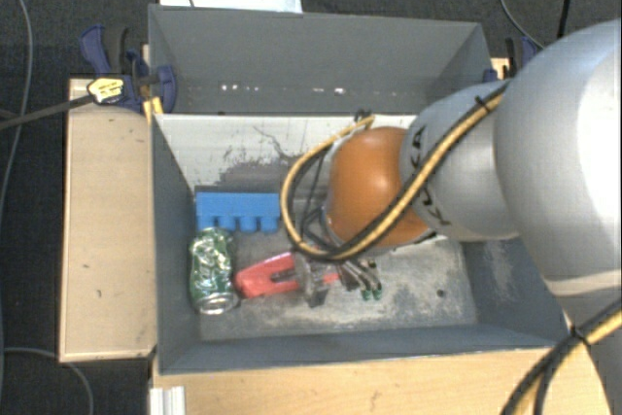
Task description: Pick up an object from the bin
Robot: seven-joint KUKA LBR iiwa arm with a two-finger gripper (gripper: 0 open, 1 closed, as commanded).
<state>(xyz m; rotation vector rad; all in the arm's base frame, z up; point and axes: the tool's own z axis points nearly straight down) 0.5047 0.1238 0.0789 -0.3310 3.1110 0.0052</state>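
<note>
Grey metal bin (439, 294), floor scuffed. Blue ridged block (238, 212) laid at left; crushed green can (212, 273) just before it; red object (262, 278) beside can.

Ridged plastic block (238, 211): solid blue
Crushed metal can (212, 270): mottled green and silver
Long plastic piece (264, 277): red
Metal bin (311, 53): grey, pale scuffs
</note>
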